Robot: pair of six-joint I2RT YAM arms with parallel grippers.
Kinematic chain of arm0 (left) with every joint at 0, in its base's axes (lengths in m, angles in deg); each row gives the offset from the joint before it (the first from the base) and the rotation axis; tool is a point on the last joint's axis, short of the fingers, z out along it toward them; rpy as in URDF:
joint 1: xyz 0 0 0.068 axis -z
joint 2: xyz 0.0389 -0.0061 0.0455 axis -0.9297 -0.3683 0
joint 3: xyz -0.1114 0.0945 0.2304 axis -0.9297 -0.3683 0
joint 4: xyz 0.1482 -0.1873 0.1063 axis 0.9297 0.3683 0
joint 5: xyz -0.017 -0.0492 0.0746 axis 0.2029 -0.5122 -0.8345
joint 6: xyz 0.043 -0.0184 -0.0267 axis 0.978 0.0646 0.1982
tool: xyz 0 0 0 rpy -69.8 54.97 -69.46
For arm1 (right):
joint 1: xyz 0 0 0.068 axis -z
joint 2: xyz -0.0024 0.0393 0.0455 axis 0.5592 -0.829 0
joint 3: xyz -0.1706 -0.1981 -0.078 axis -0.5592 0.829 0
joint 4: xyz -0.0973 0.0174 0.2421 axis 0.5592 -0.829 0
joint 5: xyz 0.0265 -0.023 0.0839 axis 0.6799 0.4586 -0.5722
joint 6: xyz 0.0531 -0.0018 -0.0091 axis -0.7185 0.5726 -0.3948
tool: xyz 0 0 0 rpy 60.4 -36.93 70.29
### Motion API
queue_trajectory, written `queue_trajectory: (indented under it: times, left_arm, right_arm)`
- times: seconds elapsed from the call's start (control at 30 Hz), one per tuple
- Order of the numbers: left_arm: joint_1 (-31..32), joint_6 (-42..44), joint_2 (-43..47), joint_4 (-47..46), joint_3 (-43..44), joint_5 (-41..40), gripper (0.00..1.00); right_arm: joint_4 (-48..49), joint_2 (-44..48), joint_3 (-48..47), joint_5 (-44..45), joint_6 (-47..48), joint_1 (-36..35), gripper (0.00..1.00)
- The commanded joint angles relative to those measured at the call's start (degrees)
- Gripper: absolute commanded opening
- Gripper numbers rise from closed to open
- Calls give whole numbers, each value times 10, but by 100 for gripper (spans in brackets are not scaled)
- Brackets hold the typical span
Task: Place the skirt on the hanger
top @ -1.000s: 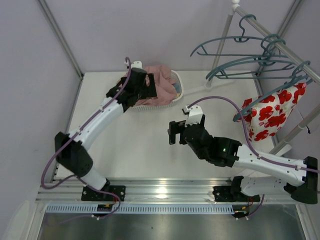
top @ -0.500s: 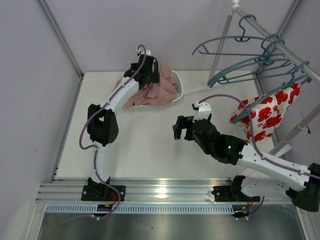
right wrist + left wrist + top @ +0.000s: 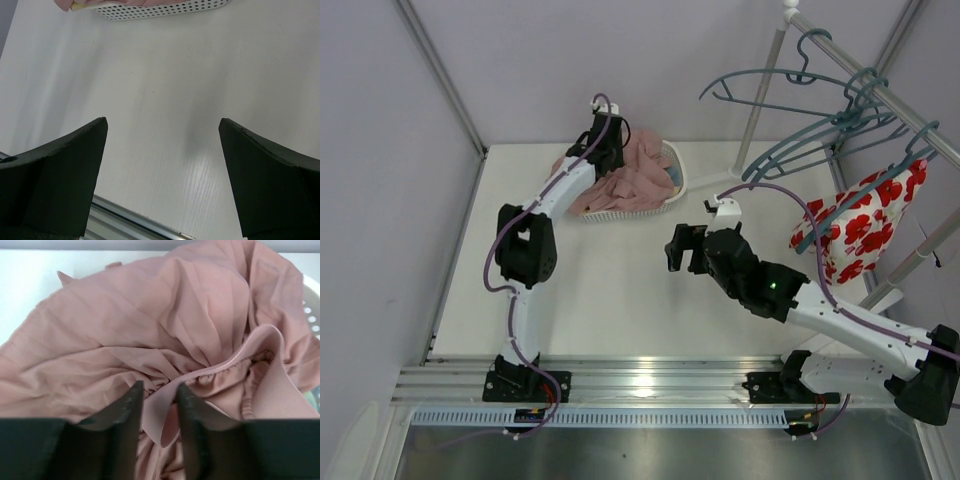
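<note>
The dusty-pink skirt [image 3: 642, 178] lies bunched in the white basket [image 3: 677, 183] at the back of the table. My left gripper [image 3: 608, 150] reaches down into it. In the left wrist view its fingers [image 3: 131, 410] stand close together around a fold of the skirt's [image 3: 150, 330] smooth waistband, touching it on both sides. My right gripper [image 3: 680, 250] hovers wide open over the bare table, in front of the basket, with nothing between its fingers [image 3: 75, 160]. Empty teal hangers [image 3: 765, 82] hang on the rail at the back right.
A sloping metal rail [image 3: 895, 100] on a stand carries the hangers. One hanger holds a white cloth with red flowers [image 3: 865, 228]. The basket's perforated wall [image 3: 160, 9] shows at the top of the right wrist view. Grey walls enclose the table on the left and back.
The left arm stretched further back over the basket and its fingers closed in on the skirt's waistband. The right gripper kept about the same height and stayed open. The hangers swayed a little.
</note>
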Motion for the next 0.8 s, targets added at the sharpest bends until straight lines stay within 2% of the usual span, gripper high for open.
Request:
queue_trajectory:
  times: [0.0,0.03,0.1,0.17,0.27,0.37,0.6,0.77]
  left_arm:
    - [-17,12,-4,-53,-9,18,35]
    - [-17,15,-5,-58,-11,23,26]
    - [-17,23,-12,-61,-7,31,20]
    - [-17,27,-16,-54,6,31,0]
    - [-20,32,-3,-46,9,24,0]
    - [-27,31,46,-31,6,29,0]
    - [-31,23,244,4,-46,15,0]
    - [-31,0,324,105,25,18,0]
  right_arm:
    - [28,-3,2,-2,-9,4,99]
    - [28,-6,2,-2,-10,5,99]
    - [29,-16,0,-4,-8,8,99]
    - [25,-23,-7,-3,-4,11,99]
    - [31,-34,-10,-2,-2,14,99]
    - [35,-48,-22,-7,0,16,99]
    - [50,-61,-72,-41,27,11,99]
    - [53,-64,-120,-65,54,4,99]
